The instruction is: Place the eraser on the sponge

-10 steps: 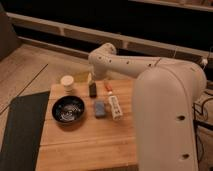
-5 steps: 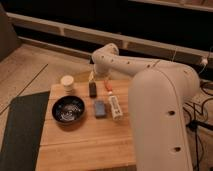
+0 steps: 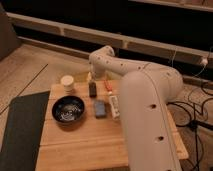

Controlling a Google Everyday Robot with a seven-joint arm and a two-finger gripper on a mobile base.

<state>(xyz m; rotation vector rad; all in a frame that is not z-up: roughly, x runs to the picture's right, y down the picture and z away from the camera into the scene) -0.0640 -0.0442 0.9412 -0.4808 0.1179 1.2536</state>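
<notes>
The eraser (image 3: 93, 89) is a small black block lying on the wooden table (image 3: 80, 145) near its far edge. The sponge (image 3: 100, 108), a flat blue-grey pad, lies just in front of it, a short gap apart. My gripper (image 3: 92, 78) hangs at the end of the white arm, right behind and above the eraser, open and holding nothing. The arm's wrist hides most of the gripper.
A black bowl (image 3: 68, 110) sits left of the sponge, and a cream cup (image 3: 67, 82) stands behind it. A white tube (image 3: 114, 104) with a red end lies right of the sponge. The arm's big white body (image 3: 150, 125) covers the table's right side. A dark mat (image 3: 20, 130) lies on the left.
The arm has moved and come lower over the far edge of the table. The eraser and the sponge lie where they were.
</notes>
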